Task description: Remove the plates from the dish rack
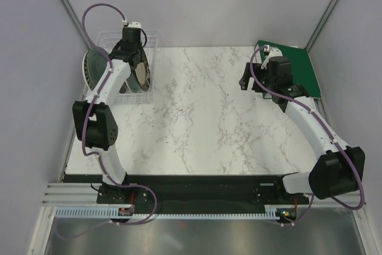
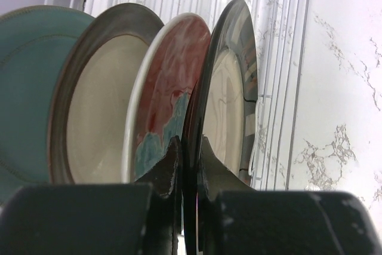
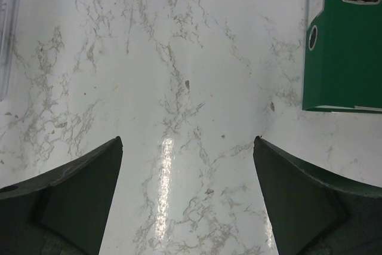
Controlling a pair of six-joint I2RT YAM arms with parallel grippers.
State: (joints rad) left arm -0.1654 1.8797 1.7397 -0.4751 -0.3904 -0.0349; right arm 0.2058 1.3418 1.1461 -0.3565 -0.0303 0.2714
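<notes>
Closest to me, the marble table (image 1: 197,123) showed no plate set down on it anywhere I could see, so I judged the unloading had not yet delivered anything. A little further out, the right gripper (image 3: 188,141) hung over bare marble with its jaws spread wide and nothing between them, the green binder (image 3: 343,46) lying just off to its right.

The work was at the far left corner. There the left gripper (image 2: 189,147) had reached into the dish rack (image 1: 154,37), and in its wrist view the two fingers stood almost together with the lower rim of the end plate (image 2: 230,88) running down between them. I took that for a pinch on the rim, though I could not see the contact itself. That plate is glossy, pale in the middle and dark at the edge.

Behind it in the slots stood the red plate (image 2: 170,82), then the cream plate (image 2: 101,117) with its brown rim, then the teal plate (image 2: 30,88), then one with a dark-striped pale rim — all upright, leaning slightly, close together.

So all five were still racked: one apparently in hand, four untouched.
</notes>
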